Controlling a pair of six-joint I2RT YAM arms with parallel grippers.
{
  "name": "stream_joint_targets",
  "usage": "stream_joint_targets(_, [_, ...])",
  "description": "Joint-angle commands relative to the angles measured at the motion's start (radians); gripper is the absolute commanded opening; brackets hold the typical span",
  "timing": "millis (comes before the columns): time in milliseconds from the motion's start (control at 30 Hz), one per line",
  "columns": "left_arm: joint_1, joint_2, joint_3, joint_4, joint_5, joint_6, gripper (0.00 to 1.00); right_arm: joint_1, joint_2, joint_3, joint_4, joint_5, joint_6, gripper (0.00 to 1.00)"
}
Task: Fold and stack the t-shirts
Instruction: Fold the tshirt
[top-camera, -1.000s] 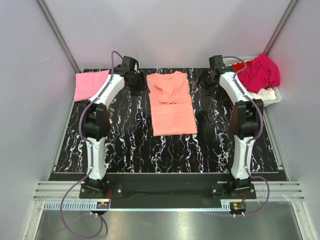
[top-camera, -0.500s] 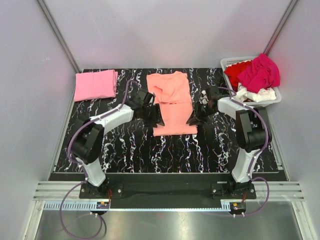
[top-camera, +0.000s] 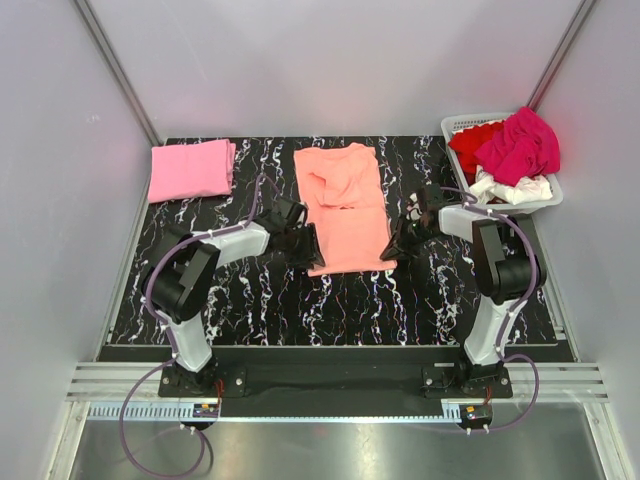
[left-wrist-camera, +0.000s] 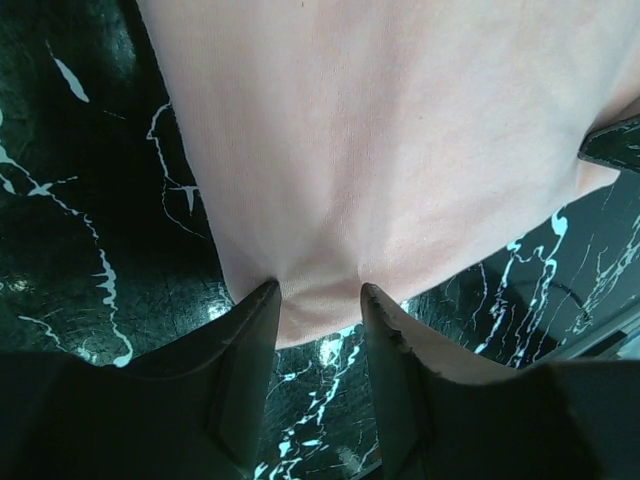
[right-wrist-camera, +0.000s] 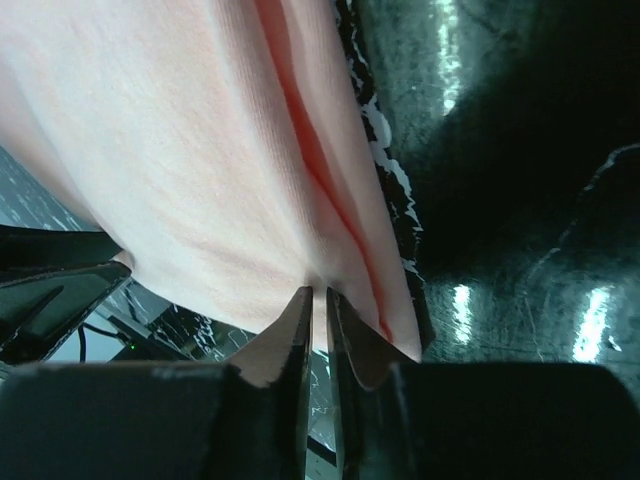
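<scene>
A salmon-orange t-shirt (top-camera: 345, 215) lies folded into a long strip in the middle of the black marbled table. My left gripper (top-camera: 305, 250) is at the strip's near left corner; in the left wrist view its fingertips (left-wrist-camera: 315, 290) stand apart on either side of the hem, with the cloth (left-wrist-camera: 380, 150) puckered between them. My right gripper (top-camera: 392, 243) is at the near right corner. In the right wrist view the gripper (right-wrist-camera: 318, 292) is pinched almost shut on a fold of the shirt's edge (right-wrist-camera: 180, 150).
A folded light pink t-shirt (top-camera: 190, 170) lies at the back left of the table. At the back right a white slatted basket (top-camera: 455, 125) holds magenta (top-camera: 520, 145), red (top-camera: 468, 142) and white (top-camera: 512, 188) shirts.
Both arms swung from the shirt's far end down to its near corners. The right gripper closed onto the hem; the left one narrowed around it.
</scene>
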Motion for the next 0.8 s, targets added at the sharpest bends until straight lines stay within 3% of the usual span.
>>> stream_joint_targets(0, [-0.004, 0.034, -0.014, -0.056, -0.127, 0.073, 0.45, -0.008, -0.037, -0.003, -0.059, 0.165, -0.023, 0.19])
stream_joint_targets(100, [-0.022, -0.012, 0.032, -0.128, -0.172, 0.095, 0.45, -0.008, -0.063, 0.024, -0.123, 0.216, -0.046, 0.24])
stream_joint_targets(167, [-0.044, -0.035, 0.085, -0.203, -0.216, 0.113, 0.46, -0.008, -0.122, 0.04, -0.151, 0.225, -0.051, 0.36])
stream_joint_targets(200, [-0.052, -0.062, 0.102, -0.225, -0.23, 0.118, 0.48, -0.007, -0.146, 0.044, -0.162, 0.225, -0.052, 0.5])
stream_joint_targets(333, [-0.076, -0.151, 0.138, -0.276, -0.244, 0.115, 0.57, -0.007, -0.256, 0.029, -0.197, 0.241, -0.059, 0.7])
stream_joint_targets(567, [-0.081, -0.29, -0.04, -0.16, -0.16, 0.014, 0.67, -0.007, -0.319, -0.089, -0.156, 0.221, -0.045, 0.73])
stream_joint_targets(767, [-0.082, -0.349, -0.29, 0.13, -0.106, -0.14, 0.67, -0.007, -0.252, -0.131, -0.068, 0.182, -0.029, 0.7])
